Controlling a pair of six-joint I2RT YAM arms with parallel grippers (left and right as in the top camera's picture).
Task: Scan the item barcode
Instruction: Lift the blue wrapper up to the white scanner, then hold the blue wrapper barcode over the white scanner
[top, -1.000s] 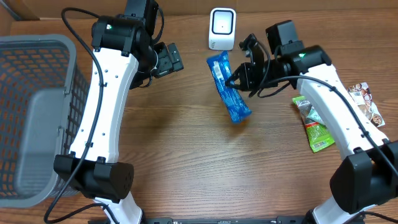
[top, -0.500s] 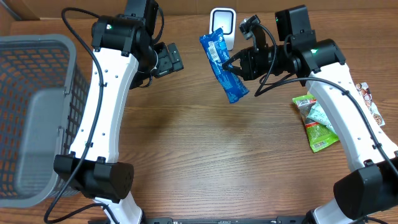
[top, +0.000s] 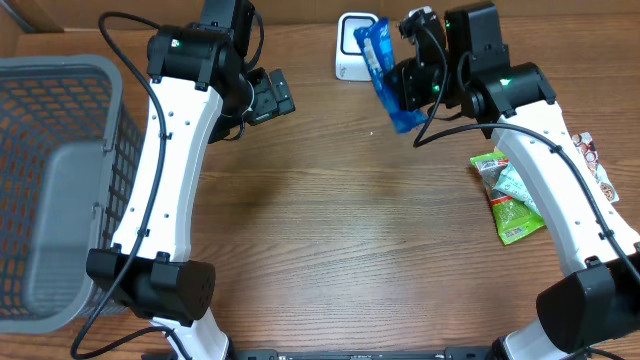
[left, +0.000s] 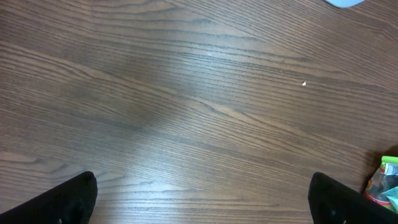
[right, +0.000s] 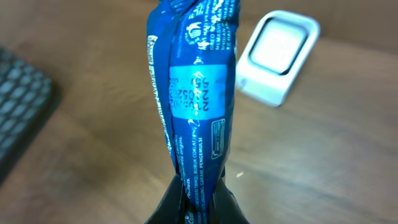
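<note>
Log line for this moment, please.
right gripper: shut on blue packet | packet: held off table, near scanner | left gripper: open, empty | green packet: on table

A brown wood-grain table (top: 330, 260) lies under soft, even light.

blue packet (right: 189, 158) with a paler label (right: 198, 84), white scanner (right: 277, 59), grey mesh basket (top: 50, 90), green pouch (top: 510, 205), brown wood-grain table (top: 350, 250).

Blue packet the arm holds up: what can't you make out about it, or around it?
- blue packet: right wrist view, print blurred; no barcode lines readable.
- white scanner: overhead, right side hidden behind the blue packet.
- left gripper: left wrist view, only fingertips show, cut by bottom edge.
</note>
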